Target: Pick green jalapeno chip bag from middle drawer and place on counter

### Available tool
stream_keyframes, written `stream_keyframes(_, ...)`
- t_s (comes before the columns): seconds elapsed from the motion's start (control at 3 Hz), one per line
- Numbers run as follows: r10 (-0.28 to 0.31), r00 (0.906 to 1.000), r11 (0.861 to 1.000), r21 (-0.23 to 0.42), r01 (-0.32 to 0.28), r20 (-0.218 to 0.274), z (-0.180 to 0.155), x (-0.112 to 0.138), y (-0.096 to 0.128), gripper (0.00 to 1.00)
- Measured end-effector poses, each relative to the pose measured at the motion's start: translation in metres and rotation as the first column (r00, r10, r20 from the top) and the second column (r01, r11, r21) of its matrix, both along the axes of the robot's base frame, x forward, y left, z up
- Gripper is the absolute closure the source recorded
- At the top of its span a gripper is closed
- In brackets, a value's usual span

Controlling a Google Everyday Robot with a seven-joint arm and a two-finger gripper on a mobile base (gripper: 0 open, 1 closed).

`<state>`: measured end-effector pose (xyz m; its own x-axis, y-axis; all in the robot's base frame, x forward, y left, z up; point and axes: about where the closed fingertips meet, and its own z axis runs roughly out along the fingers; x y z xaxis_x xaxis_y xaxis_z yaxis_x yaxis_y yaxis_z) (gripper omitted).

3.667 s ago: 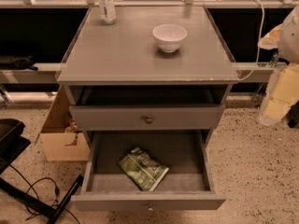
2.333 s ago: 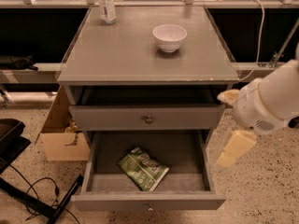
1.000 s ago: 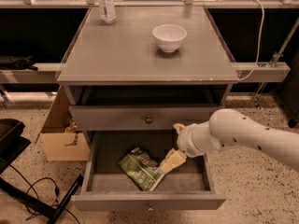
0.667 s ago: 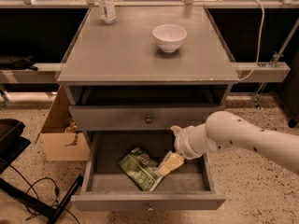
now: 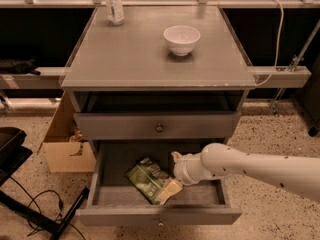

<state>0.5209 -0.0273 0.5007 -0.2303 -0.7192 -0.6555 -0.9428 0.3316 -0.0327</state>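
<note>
The green jalapeno chip bag lies flat and slanted on the grey floor of the open middle drawer, left of centre. My white arm reaches in from the right over the drawer. My gripper is low inside the drawer at the bag's right near corner, overlapping its edge. The counter above holds no bag. The drawer above, with a round knob, is closed.
A white bowl stands on the counter's back right and a clear bottle at its back left. A cardboard box sits on the floor left of the cabinet. A black stand base and cables lie at the lower left.
My arm has swung in from the right, come down into the open drawer and moved left until the gripper meets the bag's right corner. The bag has not moved.
</note>
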Motion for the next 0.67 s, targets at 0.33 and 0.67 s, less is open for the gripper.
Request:
stream_keyframes(0.33, -0.004, 1.0, 1.0, -0.002, 0.004, -0.004, -0.038, 0.023, 0.019, 0.0)
stream_keyframes(0.67, -0.004, 0.9999, 1.0, -0.023, 0.004, -0.014, -0.069, 0.043, 0.042, 0.0)
